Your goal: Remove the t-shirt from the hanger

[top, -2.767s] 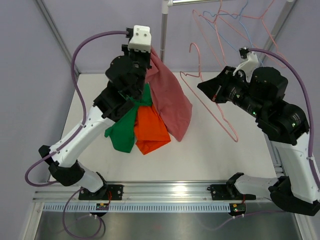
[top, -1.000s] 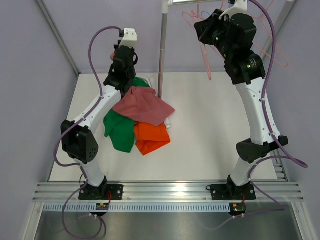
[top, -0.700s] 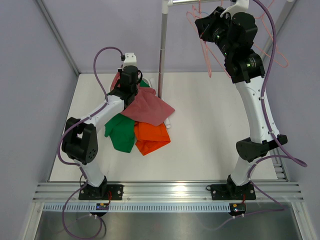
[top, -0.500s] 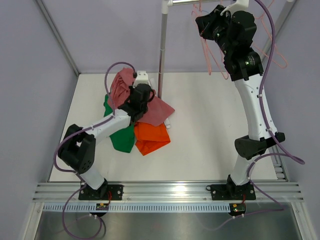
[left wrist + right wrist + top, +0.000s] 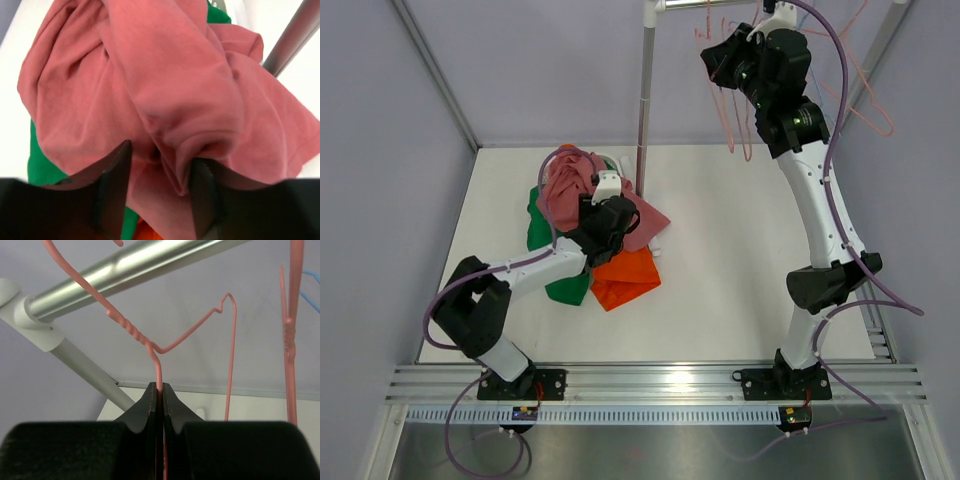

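The pink t-shirt (image 5: 565, 180) lies crumpled on top of a pile of clothes at the back left of the table. It fills the left wrist view (image 5: 165, 75). My left gripper (image 5: 620, 205) hangs low over it, open (image 5: 161, 155), with a loose fold hanging between the jaws against the right finger. The bare pink wire hanger (image 5: 732, 120) hangs high at the back. My right gripper (image 5: 720, 60) is shut on its neck (image 5: 160, 375) just below the twisted wire (image 5: 160, 387), with the hook reaching up beside the metal rail (image 5: 125, 265).
A green shirt (image 5: 563, 285) and an orange shirt (image 5: 625, 275) lie under the pink one. The rack's upright pole (image 5: 642, 100) stands just behind the pile. More pink hangers (image 5: 865, 100) and a blue one (image 5: 310, 277) hang on the rail to the right.
The left arm came down with the pink t-shirt, laid it on the pile and opened its jaws. The right arm carried the hanger from over the table back to the rail.
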`<state>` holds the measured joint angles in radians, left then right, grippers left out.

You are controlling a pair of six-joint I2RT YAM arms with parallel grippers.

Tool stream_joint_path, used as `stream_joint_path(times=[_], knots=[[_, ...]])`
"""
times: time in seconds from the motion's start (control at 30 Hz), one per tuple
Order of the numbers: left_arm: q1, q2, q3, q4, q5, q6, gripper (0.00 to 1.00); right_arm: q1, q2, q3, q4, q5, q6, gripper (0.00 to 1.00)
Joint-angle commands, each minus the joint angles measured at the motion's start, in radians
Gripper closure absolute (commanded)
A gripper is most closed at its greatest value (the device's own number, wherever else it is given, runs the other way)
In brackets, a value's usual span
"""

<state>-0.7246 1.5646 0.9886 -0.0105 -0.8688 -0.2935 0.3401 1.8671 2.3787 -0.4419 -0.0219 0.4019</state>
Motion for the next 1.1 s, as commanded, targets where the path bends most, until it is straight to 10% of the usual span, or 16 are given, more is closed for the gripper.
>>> stream_joint_path(times=[0.0, 0.17, 0.3, 0.83, 1.07], knots=[[0.034, 0.043, 0.109, 0.014, -0.024, -0.042, 0.40, -0.003, -0.046, -0.038, 0.072, -0.030, 0.014, 1.00], [0.047, 0.037, 0.185, 0.014, 0.010, 0.030, 0.01, -0.001, -0.063, -0.091, 0.089, -0.021, 0.000, 0.96], [0.042, -0.064, 0.217, 0.014, 0.031, 0.071, 0.01, -0.004, -0.077, -0.110, 0.100, -0.012, -0.014, 0.74], [-0.070, -0.386, 0.311, -0.035, 0.005, 0.284, 0.01, 0.005, -0.157, -0.133, 0.039, 0.048, -0.095, 0.55], [-0.070, -0.449, 0.337, -0.198, 0.151, 0.261, 0.01, 0.039, -0.390, -0.456, 0.075, 0.094, -0.236, 0.12]])
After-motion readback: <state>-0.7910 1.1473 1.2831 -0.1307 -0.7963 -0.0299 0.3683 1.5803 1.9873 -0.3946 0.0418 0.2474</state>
